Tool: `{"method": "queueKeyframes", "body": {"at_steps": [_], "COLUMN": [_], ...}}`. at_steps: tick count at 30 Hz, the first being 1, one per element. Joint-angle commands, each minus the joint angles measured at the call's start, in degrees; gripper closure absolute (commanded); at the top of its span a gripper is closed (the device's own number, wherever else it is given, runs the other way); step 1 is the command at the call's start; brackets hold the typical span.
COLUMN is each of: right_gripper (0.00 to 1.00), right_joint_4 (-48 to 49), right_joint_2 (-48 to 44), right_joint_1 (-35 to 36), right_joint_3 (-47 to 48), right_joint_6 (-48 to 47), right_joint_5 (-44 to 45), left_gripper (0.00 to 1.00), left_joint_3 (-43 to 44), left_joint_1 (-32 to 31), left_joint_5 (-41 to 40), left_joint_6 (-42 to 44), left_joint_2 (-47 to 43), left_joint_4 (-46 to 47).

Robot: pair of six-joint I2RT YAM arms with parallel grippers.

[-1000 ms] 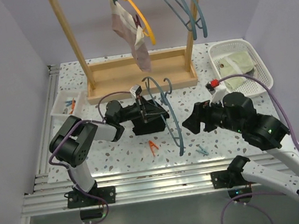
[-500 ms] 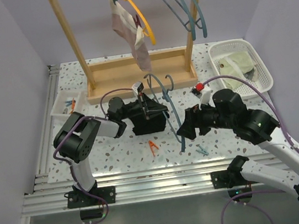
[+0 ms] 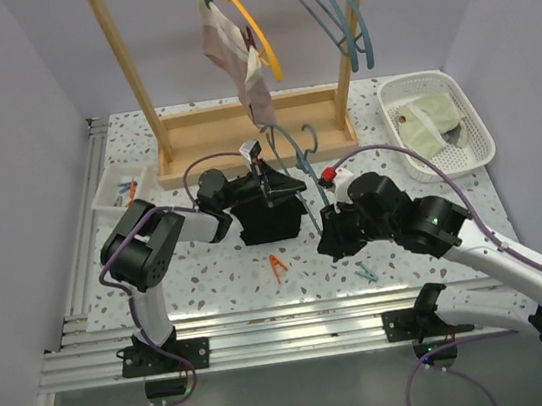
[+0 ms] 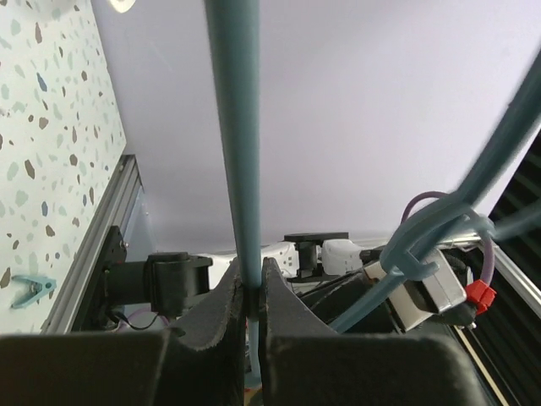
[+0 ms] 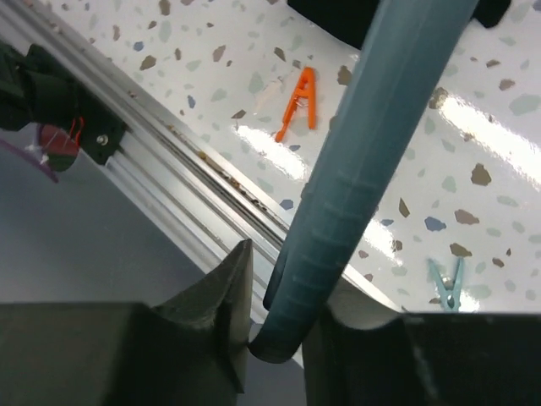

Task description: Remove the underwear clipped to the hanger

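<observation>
Underwear, black (image 3: 272, 221), lies bunched on the middle of the table. Your left gripper (image 4: 251, 283), reaching in from the left, is clamped tight on a teal hanger's rod. Far behind, the pink-mauve underwear (image 3: 235, 56) is clipped to a yellow hanger (image 3: 266, 47) on the wooden rack (image 3: 240, 126). Just right of the black pair, your right gripper (image 5: 287, 279) straddles the teal hanger's lower end with narrow jaws; whether they grip cannot be told.
</observation>
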Motion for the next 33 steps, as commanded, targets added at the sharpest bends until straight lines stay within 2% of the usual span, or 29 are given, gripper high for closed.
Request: {"method": "queueKeyframes", "body": {"at_steps": [1, 4, 5, 7, 8, 10, 11, 17, 22, 26, 30, 33], "right_gripper": [0.77, 1.0, 1.0, 1.0, 1.0, 1.0, 1.0, 1.0, 1.0, 1.0, 1.0, 1.0], "right_joint_4": [0.8, -0.8, -1.2, -2.8, -3.3, -4.5, -4.6, -6.0, -10.8, -11.3, -11.4, -12.0], "right_joint_2": [0.7, -1.0, -1.6, -3.1, -3.5, -3.9, -4.0, -1.5, 6.0, 10.6, 16.8, 22.2], "right_joint_1": [2.0, 2.0, 2.0, 2.0, 2.1, 2.0, 2.0, 2.0, 2.0, 1.5, -3.4, -10.0], "right_joint_3": [2.1, 3.5, 4.1, 4.7, 5.3, 5.9, 6.4, 10.2, 20.3, 25.9, 33.4, 39.9], "right_joint_6": [-0.2, -0.3, -0.4, -1.0, -1.2, -1.7, -1.8, -3.4, -6.1, -8.8, -11.6, -13.5], "right_joint_5": [8.5, 16.1, 17.8, 21.9, 22.9, 24.8, 25.1, 28.5, 36.1, 38.1, 34.3, 26.3], "left_gripper": [1.0, 1.0, 0.98, 0.8, 0.6, 0.41, 0.0, 0.0, 0.0, 0.0, 0.0, 0.0], "left_joint_3": [2.2, 1.0, 0.4, -1.7, -2.5, -4.2, -4.7, -7.1, -10.6, -14.0, -16.8, -17.7], "left_joint_1": [0.5, 0.5, 0.5, 0.7, 0.8, 0.9, 0.9, 1.8, 2.5, 2.9, 3.2, 3.1], "left_joint_5": [-0.6, -0.7, -0.7, -0.9, -1.0, -1.2, -1.5, -0.8, 1.1, 2.2, 2.8, 3.1], "left_joint_6": [-0.9, -0.9, -0.8, -0.8, -0.7, -0.6, -0.3, 0.7, 7.0, 9.8, 10.6, 10.5], "left_joint_2": [-0.5, -1.0, -1.0, -1.2, -1.4, -1.8, -2.2, -4.5, -9.0, -11.5, -12.7, -13.4], "left_joint_4": [3.1, 3.0, 3.1, 4.1, 4.9, 5.4, 5.6, 6.8, 0.5, -2.9, -2.9, -2.5]}}
